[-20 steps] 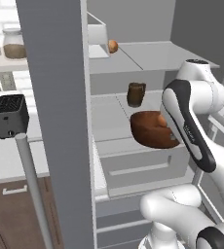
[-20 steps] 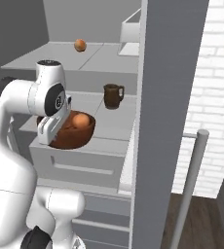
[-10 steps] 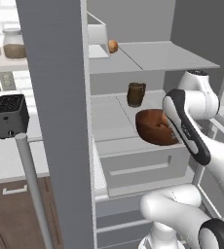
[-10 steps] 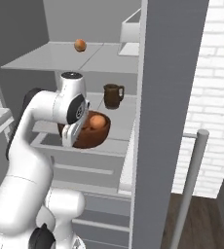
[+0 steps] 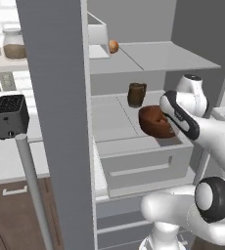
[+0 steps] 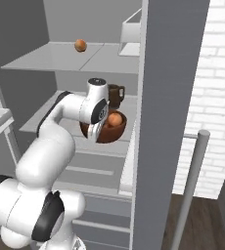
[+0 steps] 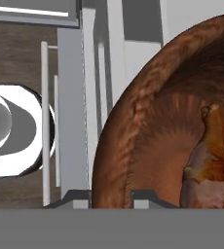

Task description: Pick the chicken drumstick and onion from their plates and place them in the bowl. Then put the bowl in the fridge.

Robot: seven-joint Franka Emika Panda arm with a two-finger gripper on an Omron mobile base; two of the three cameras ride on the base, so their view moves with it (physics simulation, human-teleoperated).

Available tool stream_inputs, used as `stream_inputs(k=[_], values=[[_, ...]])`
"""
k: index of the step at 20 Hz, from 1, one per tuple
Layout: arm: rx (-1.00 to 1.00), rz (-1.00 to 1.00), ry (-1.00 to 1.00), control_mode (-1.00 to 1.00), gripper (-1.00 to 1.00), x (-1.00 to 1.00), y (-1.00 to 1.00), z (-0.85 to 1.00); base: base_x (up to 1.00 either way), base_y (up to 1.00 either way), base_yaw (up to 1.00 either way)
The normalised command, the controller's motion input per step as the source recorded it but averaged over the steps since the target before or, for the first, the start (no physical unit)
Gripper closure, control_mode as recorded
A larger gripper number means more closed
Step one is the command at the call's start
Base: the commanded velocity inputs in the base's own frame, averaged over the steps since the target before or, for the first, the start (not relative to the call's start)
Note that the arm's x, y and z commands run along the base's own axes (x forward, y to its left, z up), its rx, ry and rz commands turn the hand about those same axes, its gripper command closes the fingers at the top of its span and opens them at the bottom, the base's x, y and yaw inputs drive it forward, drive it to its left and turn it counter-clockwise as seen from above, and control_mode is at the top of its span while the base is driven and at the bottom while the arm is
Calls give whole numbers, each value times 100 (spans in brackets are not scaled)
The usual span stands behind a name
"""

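— Since a second ago, what has moved?

— Deeper into the fridge (image 5: 134, 146) goes my arm, and the bowl (image 5: 155, 122) with it: it was out at the shelf's front edge and now sits further in, near the mug (image 5: 136, 94).

— From the left, what do you see?

— On the counter, a black toaster (image 5: 10, 116), and on the shelf above, a jar (image 5: 14, 44). Then the open fridge, with a small orange ball (image 5: 113, 46) on the top shelf, the mug on the middle shelf and the bowl just to its right.

— And your fingers?

— My gripper (image 7: 111, 197) is clamped on the bowl's rim, one tip on each side of the wall. Inside lie the drumstick (image 7: 209, 163) and the onion (image 6: 115, 119).
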Motion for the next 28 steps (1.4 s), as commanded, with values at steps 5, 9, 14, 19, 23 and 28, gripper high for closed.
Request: stream_inputs(k=[5, 9, 14, 19, 23, 28], values=[[0, 0, -1, -100, 100, 69, -5, -43, 0, 0, 0], [0, 0, 0, -100, 100, 52, 0, -4, 0, 0, 0], [0, 0, 0, -100, 100, 43, 0, 0, 0, 0, 0], [0, 0, -3, -100, 100, 42, 0, -9, 0, 0, 0], [0, 0, -5, -100, 100, 20, 0, -18, 0, 0, 0], [0, 0, -3, -100, 100, 0, 0, -12, 0, 0, 0]])
